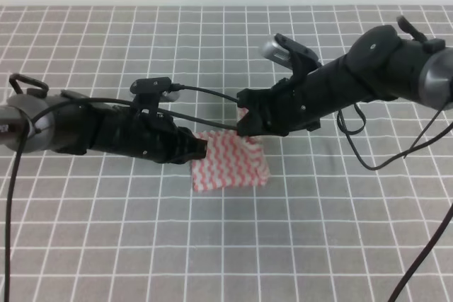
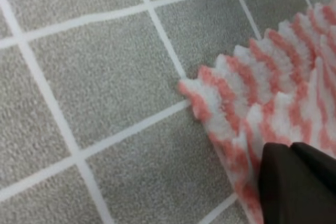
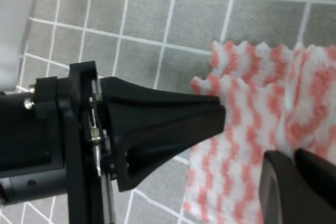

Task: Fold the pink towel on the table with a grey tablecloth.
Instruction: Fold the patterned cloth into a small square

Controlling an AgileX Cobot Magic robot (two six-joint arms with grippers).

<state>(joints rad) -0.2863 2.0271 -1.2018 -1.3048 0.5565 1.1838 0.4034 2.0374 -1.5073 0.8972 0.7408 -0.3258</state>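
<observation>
Towel (image 1: 230, 160) lies between both end effectors, left (image 1: 202, 148) and right (image 1: 244, 124); each clenched on its edge.

The left gripper (image 3: 218, 116) reached in from the left — its dark tapered fingers closed, tip touching the pink towel (image 3: 262, 103) — which lay rumpled on the grey tablecloth (image 3: 157, 19).

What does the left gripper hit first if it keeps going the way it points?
Probably the right gripper. The left gripper points right across the pink towel, whose left edge it already touches; depth between the two is unclear.
</observation>
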